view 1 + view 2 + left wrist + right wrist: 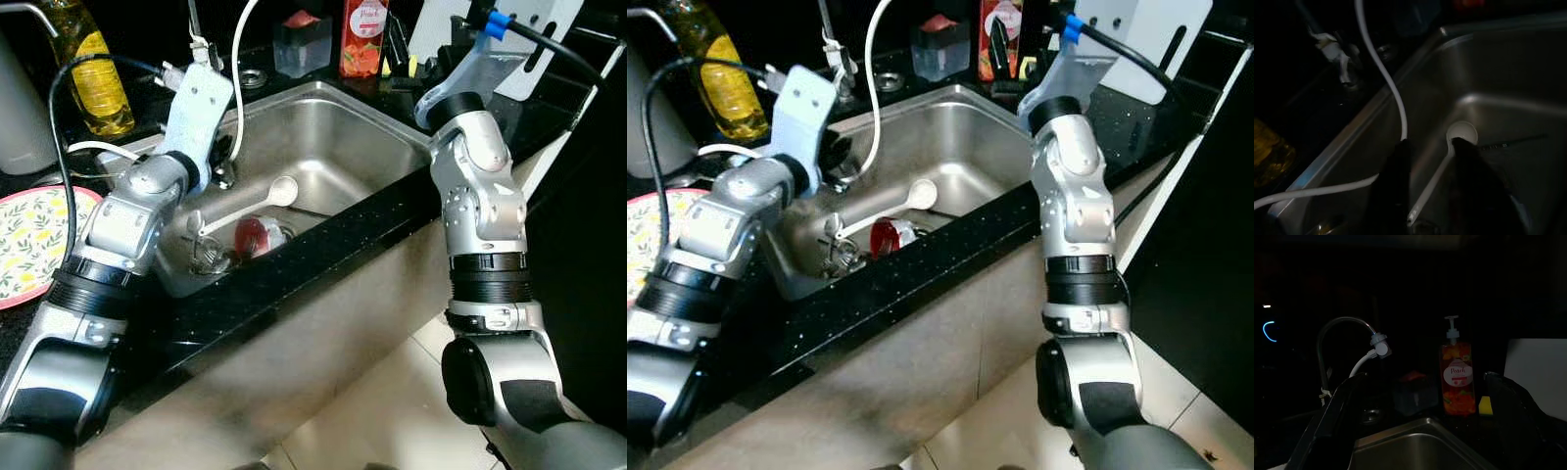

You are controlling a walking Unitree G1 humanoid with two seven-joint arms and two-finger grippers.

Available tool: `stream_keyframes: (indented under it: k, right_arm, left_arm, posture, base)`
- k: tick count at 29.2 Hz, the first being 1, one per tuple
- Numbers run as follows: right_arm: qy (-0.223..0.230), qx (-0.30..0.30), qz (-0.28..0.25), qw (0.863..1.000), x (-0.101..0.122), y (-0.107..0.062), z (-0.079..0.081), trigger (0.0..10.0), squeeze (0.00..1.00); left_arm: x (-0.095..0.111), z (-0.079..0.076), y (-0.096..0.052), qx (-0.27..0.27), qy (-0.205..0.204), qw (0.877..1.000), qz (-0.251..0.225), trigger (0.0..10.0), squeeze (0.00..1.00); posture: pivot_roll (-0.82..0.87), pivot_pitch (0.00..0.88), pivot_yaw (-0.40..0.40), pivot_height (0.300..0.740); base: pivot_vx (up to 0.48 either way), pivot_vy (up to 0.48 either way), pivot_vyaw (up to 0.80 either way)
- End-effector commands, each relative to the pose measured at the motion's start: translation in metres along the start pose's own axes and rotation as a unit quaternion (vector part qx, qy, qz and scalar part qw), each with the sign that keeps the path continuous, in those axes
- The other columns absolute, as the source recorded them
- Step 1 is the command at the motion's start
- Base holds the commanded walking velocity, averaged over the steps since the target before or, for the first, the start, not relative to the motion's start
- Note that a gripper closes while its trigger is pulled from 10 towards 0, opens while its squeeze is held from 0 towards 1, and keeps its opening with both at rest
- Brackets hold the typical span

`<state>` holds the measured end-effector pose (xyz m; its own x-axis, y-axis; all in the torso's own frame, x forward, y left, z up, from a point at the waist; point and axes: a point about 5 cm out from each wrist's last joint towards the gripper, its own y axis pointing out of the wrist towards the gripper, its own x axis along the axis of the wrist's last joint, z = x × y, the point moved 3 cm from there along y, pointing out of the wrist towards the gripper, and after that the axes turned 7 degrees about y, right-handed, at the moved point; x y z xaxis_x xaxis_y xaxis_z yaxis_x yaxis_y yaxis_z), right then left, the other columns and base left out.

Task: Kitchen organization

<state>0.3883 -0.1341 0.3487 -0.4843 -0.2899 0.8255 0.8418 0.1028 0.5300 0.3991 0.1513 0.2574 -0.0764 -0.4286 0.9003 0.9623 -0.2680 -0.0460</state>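
Below: left tool, fingers apart, hangs over white spoon in steel sink; right tool, fingers apart, near peach soap bottle on black tabletop.

Left eye view. Left hand reaches over the steel sink; below it lie a white spoon and red object. Beside its arm, a patterned plate rests on the black bench.

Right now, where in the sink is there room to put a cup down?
The far half of the sink basin is bare steel, between the back wall and the white ladle. The near corner is crowded: ladle, red object and metal cutlery, with the left gripper open above.
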Motion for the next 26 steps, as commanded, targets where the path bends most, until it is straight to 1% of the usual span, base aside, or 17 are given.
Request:
stream_keyframes:
  k: [1,2,3,7,9,10,13,14,15,18,19,20,22,23,24,25,26]
  right_arm:
    - [0.005,-0.002,0.006,1.000,-0.004,0.000,0.000,10.0,0.00]
    - [0.006,-0.002,0.006,1.000,-0.004,0.000,0.000,10.0,0.00]
    - [0.007,-0.002,0.005,1.000,-0.004,0.000,0.000,10.0,0.00]
    - [0.008,-0.001,0.005,1.000,-0.004,0.000,0.001,10.0,0.00]
    - [0.008,-0.001,0.006,1.000,-0.004,0.000,0.001,10.0,0.00]
    - [0.009,0.000,0.006,1.000,-0.005,0.000,0.001,10.0,0.00]
    - [0.010,0.001,0.006,1.000,-0.005,0.000,0.002,10.0,0.00]
    - [0.011,0.002,0.006,1.000,-0.005,0.001,0.003,10.0,0.00]
    - [0.011,0.002,0.006,1.000,-0.005,0.001,0.003,10.0,0.00]
    - [0.012,0.002,0.005,1.000,-0.004,0.001,0.003,10.0,0.00]
    - [0.012,-0.001,0.007,1.000,-0.005,0.000,0.001,10.0,0.00]
    - [0.012,-0.001,0.007,1.000,-0.005,0.000,0.001,10.0,0.00]
    - [0.013,-0.002,0.011,1.000,-0.008,-0.002,0.001,10.0,0.00]
    - [0.013,-0.002,0.011,1.000,-0.008,-0.002,0.001,10.0,0.00]
    - [0.014,-0.001,0.012,1.000,-0.009,-0.002,0.001,10.0,0.00]
    - [0.014,-0.001,0.012,1.000,-0.009,-0.002,0.001,10.0,0.00]
    - [0.014,0.002,0.012,1.000,-0.009,-0.001,0.003,10.0,0.00]
  left_arm:
    - [0.006,0.002,-0.001,0.006,-0.036,0.999,-0.030,10.0,1.00]
    - [0.015,0.002,-0.003,0.004,-0.063,0.996,-0.058,10.0,1.00]
    - [0.029,0.005,-0.007,0.009,-0.090,0.991,-0.102,10.0,0.00]
    - [0.045,0.026,-0.017,0.069,-0.146,0.974,-0.161,10.0,0.00]
    - [0.045,0.034,-0.019,0.095,-0.154,0.970,-0.165,10.0,0.00]
    - [0.039,0.049,-0.022,0.145,-0.174,0.962,-0.151,10.0,0.00]
    - [0.034,0.059,-0.024,0.179,-0.187,0.956,-0.140,10.0,0.00]
    - [-0.007,0.087,-0.038,0.302,-0.237,0.922,-0.042,10.0,0.00]
    - [-0.019,0.092,-0.043,0.332,-0.248,0.910,-0.016,10.0,0.00]
    - [-0.032,0.104,-0.058,0.383,-0.253,0.889,0.006,10.0,0.00]
    - [-0.042,0.118,-0.075,0.435,-0.259,0.863,0.014,10.0,0.00]
    - [-0.042,0.118,-0.075,0.435,-0.259,0.863,0.014,10.0,0.00]
    - [-0.063,0.142,-0.105,0.513,-0.274,0.813,0.030,10.0,0.05]
    - [-0.063,0.142,-0.105,0.513,-0.274,0.813,0.030,10.0,0.05]
    - [-0.070,0.148,-0.113,0.532,-0.284,0.797,0.036,10.0,0.34]
    - [-0.070,0.148,-0.113,0.532,-0.284,0.797,0.036,10.0,0.34]
    - [-0.080,0.146,-0.116,0.530,-0.316,0.786,0.044,10.0,1.00]
  posture:
    - [0.03,0.000,0.048,0.740]
    - [0.03,0.000,0.048,0.740]
    - [0.04,0.000,0.047,0.740]
    - [0.04,0.000,0.045,0.740]
    - [0.04,0.000,0.044,0.740]
    - [0.04,0.000,0.041,0.740]
    - [0.05,0.000,0.040,0.740]
    - [0.05,0.000,0.047,0.740]
    - [0.05,0.000,0.047,0.740]
    - [0.05,0.000,0.049,0.740]
    - [0.06,0.000,0.048,0.740]
    - [0.06,0.000,0.048,0.740]
    - [0.06,0.000,0.043,0.740]
    - [0.06,0.000,0.043,0.740]
    - [0.06,0.000,0.043,0.740]
    - [0.06,0.000,0.043,0.740]
    - [0.07,0.000,0.045,0.740]
  base:
    - [0.000,0.000,0.00]
    - [0.000,0.000,0.00]
    - [0.000,0.000,0.00]
    - [0.000,0.000,0.00]
    - [0.000,0.000,0.00]
    - [0.000,0.000,0.00]
    - [0.000,0.000,0.00]
    - [0.000,0.000,0.00]
    - [0.000,0.000,0.00]
    - [0.000,0.000,0.00]
    - [0.000,0.000,0.00]
    - [0.000,0.000,0.00]
    - [0.000,0.000,0.00]
    - [0.000,0.000,0.00]
    - [0.000,0.000,0.00]
    - [0.000,0.000,0.00]
    - [0.000,0.000,0.00]
